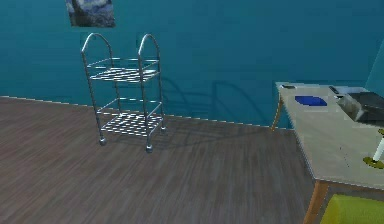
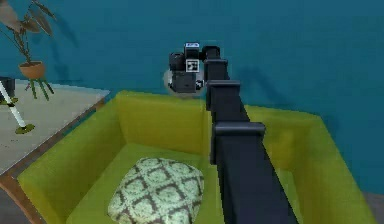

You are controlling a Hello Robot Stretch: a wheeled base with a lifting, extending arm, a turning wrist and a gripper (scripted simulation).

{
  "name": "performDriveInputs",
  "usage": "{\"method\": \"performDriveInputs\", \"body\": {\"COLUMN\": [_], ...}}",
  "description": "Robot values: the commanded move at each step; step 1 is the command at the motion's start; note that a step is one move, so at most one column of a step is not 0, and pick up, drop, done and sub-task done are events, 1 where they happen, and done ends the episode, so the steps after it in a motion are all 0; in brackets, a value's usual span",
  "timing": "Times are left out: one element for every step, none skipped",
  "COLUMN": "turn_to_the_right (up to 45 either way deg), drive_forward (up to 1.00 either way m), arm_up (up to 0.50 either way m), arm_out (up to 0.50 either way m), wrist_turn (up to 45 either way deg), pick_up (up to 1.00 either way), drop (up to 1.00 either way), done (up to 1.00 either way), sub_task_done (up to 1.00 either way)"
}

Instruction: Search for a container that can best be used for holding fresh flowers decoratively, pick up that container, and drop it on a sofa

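In the arm side view the dark arm bar reaches out over a yellow-green sofa point(image 2: 150, 125). The gripper point(image 2: 180, 74) is at its far end, just above the sofa's back rim and against the teal wall. A small pale grey rounded thing point(image 2: 171, 80) hangs at the gripper's far end, clear of the sofa, so the gripper holds it. Its shape is too small to name. A green and white patterned cushion point(image 2: 157, 190) lies on the seat below the arm. A corner of the sofa point(image 1: 355, 211) also appears at the forward view's bottom right.
A light wooden table point(image 1: 325, 135) at the forward view's right carries a blue thing point(image 1: 313, 101) and a grey device point(image 1: 360, 103). A potted plant point(image 2: 30, 55) and a white stick-like thing point(image 2: 12, 105) stand on the same table point(image 2: 70, 100). A wire shelf cart point(image 1: 125, 90) stands by the teal wall under a picture point(image 1: 90, 12). Wood floor lies between.
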Motion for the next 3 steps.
{"method": "performDriveInputs", "body": {"turn_to_the_right": [0.0, 0.0, 0.0], "drive_forward": [0.00, 0.00, 0.00], "arm_up": [-0.36, -0.32, 0.00], "arm_out": [0.00, 0.00, 0.00], "wrist_turn": [0.0, 0.0, 0.0], "pick_up": [0.00, 0.00, 0.00], "drop": [0.00, 0.00, 1.00], "done": [0.00, 0.00, 0.00], "sub_task_done": [0.00, 0.00, 0.00]}}
